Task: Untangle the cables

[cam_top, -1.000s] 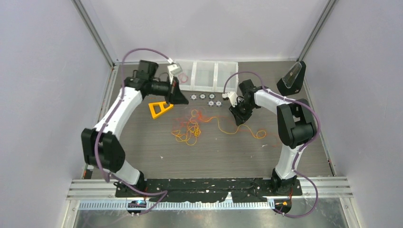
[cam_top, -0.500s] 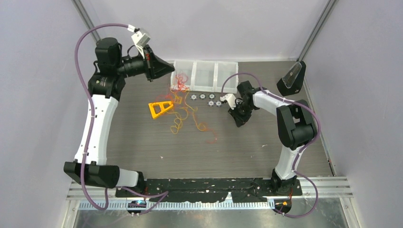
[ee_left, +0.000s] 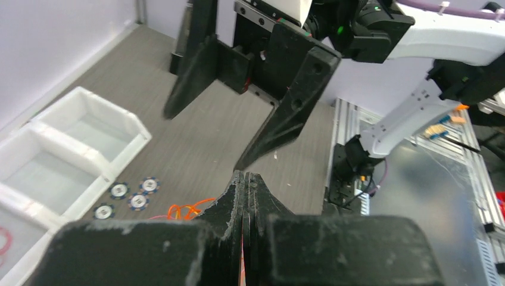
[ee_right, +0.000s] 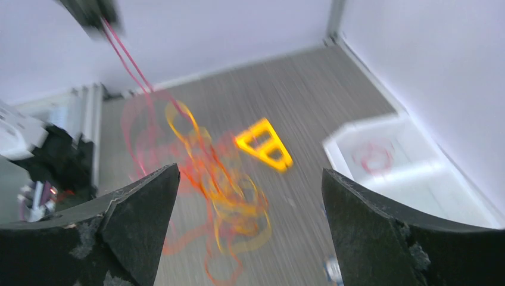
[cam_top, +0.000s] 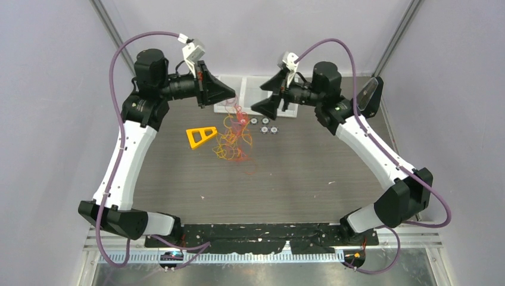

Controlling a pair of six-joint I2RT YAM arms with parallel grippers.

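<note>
The cables [cam_top: 234,137] are a tangle of thin red, orange and yellow strands. They hang from my left gripper [cam_top: 232,96] down to the table. That gripper is raised and shut, with a red strand [ee_left: 242,253] pinched between its jaws [ee_left: 246,176]. My right gripper [cam_top: 262,95] is also raised, faces the left one and is open with nothing in it. In the right wrist view the blurred cables [ee_right: 229,190] hang beyond the wide gap between its fingers [ee_right: 249,173]. The red strand runs up to the left gripper's tip [ee_right: 92,12].
A yellow triangular frame [cam_top: 200,136] lies left of the tangle. Several small round discs [cam_top: 262,124] sit to the right of it. White bins [cam_top: 256,89] stand along the back wall, one holding a red loop [ee_right: 372,158]. A black wedge-shaped object [cam_top: 366,98] stands at the back right.
My right gripper has opened, left the table and risen to face the left gripper. My left arm lifted the cables, which gathered into a hanging bunch.
</note>
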